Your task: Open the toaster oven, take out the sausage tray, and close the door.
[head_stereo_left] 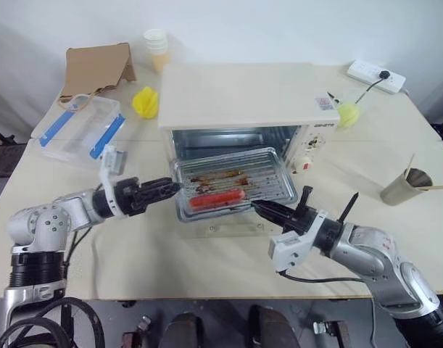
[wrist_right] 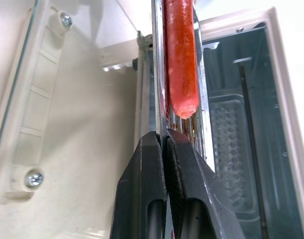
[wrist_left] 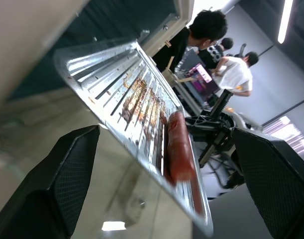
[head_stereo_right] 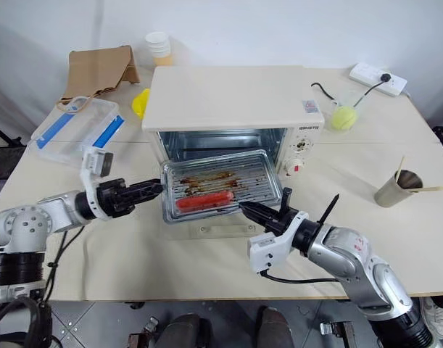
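The cream-white toaster oven (head_stereo_left: pixel 243 94) stands mid-table with its glass door (head_stereo_left: pixel 221 226) folded down flat on the table. The silver ridged sausage tray (head_stereo_left: pixel 236 181) sticks out of the opening above the door, carrying a red sausage (head_stereo_left: pixel 217 198) and browned bits. My right gripper (head_stereo_left: pixel 256 208) is shut on the tray's front rim (wrist_right: pixel 158 74), just below the sausage (wrist_right: pixel 179 59). My left gripper (head_stereo_left: pixel 174 187) is open at the tray's left edge. Its fingers (wrist_left: pixel 67 184) stand wide apart on either side of the tray (wrist_left: pixel 117 79).
A clear plastic box with blue clips (head_stereo_left: pixel 80 130), a yellow object (head_stereo_left: pixel 146 101), folded cardboard (head_stereo_left: pixel 98 69) and stacked paper cups (head_stereo_left: pixel 156 47) sit back left. A power strip (head_stereo_left: pixel 375 75), a yellow-green ball (head_stereo_left: pixel 348 114) and a metal cup with sticks (head_stereo_left: pixel 406 186) are on the right. People (wrist_left: pixel 206 30) are off to the right of the table.
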You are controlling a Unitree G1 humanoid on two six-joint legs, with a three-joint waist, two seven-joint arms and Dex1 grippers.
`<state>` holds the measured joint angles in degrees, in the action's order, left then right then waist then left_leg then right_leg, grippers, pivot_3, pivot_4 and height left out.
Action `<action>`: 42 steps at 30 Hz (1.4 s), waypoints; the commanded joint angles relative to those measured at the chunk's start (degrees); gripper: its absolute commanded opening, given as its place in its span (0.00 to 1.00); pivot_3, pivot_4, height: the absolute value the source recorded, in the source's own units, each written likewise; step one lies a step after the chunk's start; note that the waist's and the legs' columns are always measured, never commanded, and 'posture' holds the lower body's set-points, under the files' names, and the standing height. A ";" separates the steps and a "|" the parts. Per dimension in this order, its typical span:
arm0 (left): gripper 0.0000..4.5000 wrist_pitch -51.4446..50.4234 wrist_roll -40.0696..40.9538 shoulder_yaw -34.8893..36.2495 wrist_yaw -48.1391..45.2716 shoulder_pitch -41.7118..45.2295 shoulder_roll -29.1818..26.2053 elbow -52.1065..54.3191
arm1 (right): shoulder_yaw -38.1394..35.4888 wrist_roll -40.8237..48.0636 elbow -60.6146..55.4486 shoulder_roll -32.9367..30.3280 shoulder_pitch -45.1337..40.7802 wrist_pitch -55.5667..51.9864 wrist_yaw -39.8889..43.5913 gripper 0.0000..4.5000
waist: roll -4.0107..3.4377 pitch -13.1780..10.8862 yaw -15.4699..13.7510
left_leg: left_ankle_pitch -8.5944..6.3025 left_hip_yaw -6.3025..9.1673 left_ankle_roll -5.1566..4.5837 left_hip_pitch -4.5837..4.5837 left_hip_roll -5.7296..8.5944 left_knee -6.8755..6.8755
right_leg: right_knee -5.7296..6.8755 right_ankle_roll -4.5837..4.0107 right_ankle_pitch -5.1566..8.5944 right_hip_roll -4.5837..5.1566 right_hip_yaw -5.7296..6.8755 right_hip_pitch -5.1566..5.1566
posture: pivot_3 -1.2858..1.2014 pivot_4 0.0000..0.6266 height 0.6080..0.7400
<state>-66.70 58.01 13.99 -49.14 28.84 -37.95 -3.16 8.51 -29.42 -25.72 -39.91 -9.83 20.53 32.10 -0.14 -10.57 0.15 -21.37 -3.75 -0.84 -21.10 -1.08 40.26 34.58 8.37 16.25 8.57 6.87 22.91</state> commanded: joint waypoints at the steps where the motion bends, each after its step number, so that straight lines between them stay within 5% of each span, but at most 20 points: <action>1: 1.00 -2.18 1.36 2.28 1.61 0.53 -0.81 0.54 | -1.47 1.80 -0.16 -0.71 -0.69 1.32 -0.28 0.00 | 0.00 0.00 0.12 | 0.00 0.00 0.00 0.02 0.00 -0.01 | 0.04 0.00 0.00 0.00 0.00 0.00 | 0.52 0.24 1.00; 12: 1.00 -15.89 10.79 9.18 16.96 2.46 9.41 -2.68 | -0.30 3.26 1.76 -0.64 -2.74 3.68 0.79 0.00 | 0.05 -0.01 -0.18 | 0.01 0.13 0.01 -0.03 0.03 0.26 | 0.07 0.00 0.00 0.01 -0.02 -0.17 | 0.52 0.24 1.00; 27: 0.02 -23.08 20.53 17.16 33.19 2.50 14.70 -5.80 | -0.46 5.13 3.14 -0.63 -3.50 5.14 2.50 0.00 | 0.05 -0.01 -0.08 | 0.03 0.47 0.04 0.12 0.04 0.30 | 0.17 0.00 0.00 0.01 -0.18 -0.19 | 0.52 0.24 1.00; 31: 0.01 -24.89 24.37 16.90 35.21 1.66 14.46 -6.71 | -0.37 9.84 2.77 -0.44 -2.98 3.38 5.41 0.00 | 0.05 -0.01 -0.01 | 0.03 0.48 0.04 0.12 0.04 0.33 | 0.16 0.00 0.00 0.01 -0.19 -0.21 | 0.52 0.24 1.00; 42: 0.00 -22.25 44.53 13.31 47.62 -4.34 7.81 -14.89 | -5.69 31.85 1.98 -4.85 2.04 -2.84 15.04 0.78 | 0.05 -0.01 -0.04 | 0.02 0.55 0.04 0.17 0.04 0.33 | 0.20 -0.01 0.00 0.03 -0.21 -0.26 | 0.52 0.24 1.00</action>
<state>-90.07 97.14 27.63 -2.37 25.64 -28.81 -17.96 5.34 -2.90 -22.12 -43.65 -8.59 18.92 45.56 -0.09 -10.58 0.11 -21.34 -3.20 -0.80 -20.91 -1.04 40.59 34.78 8.36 16.25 8.60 6.66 22.64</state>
